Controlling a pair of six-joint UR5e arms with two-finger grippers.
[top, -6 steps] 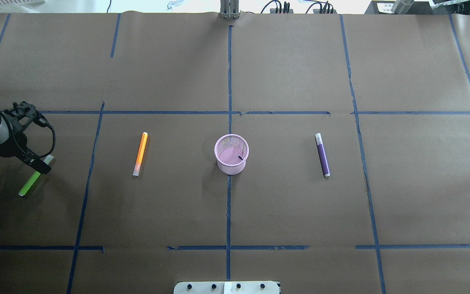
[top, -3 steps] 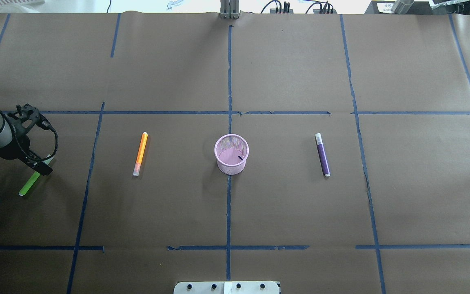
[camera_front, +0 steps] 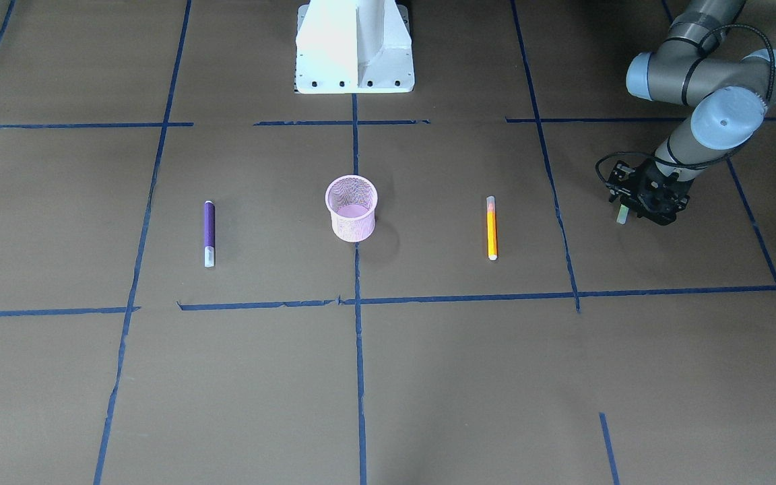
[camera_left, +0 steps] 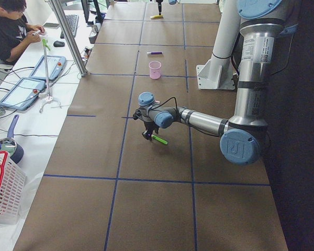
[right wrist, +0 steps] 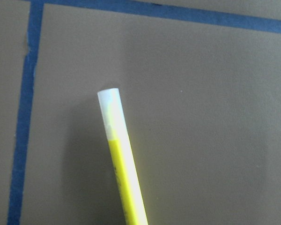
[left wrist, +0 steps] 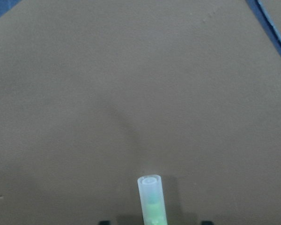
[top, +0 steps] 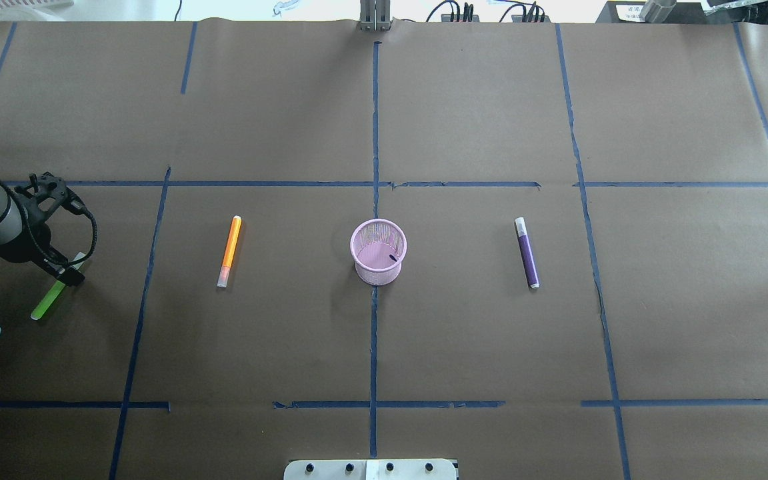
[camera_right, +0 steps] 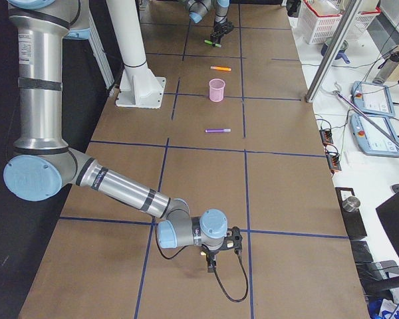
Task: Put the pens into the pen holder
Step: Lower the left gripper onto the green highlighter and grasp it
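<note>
The left hand (top: 69, 275) is straddling the green pen (top: 47, 300) and closing, pen lying on the worktop (top: 491, 333) way out at 9 o'clock from the pink cup (top: 378, 252). The orange pen (top: 229, 251) is lying nearer at 9 and the purple pen (top: 527, 253) at 3. Can't tell if the right hand (camera_right: 213, 259) is gripping anything.

Pink mesh pen holder (top: 377, 272) stands upright between flat orange pen (top: 229, 251) and purple pen (top: 527, 253); green pen (top: 46, 301) angled far left.
</note>
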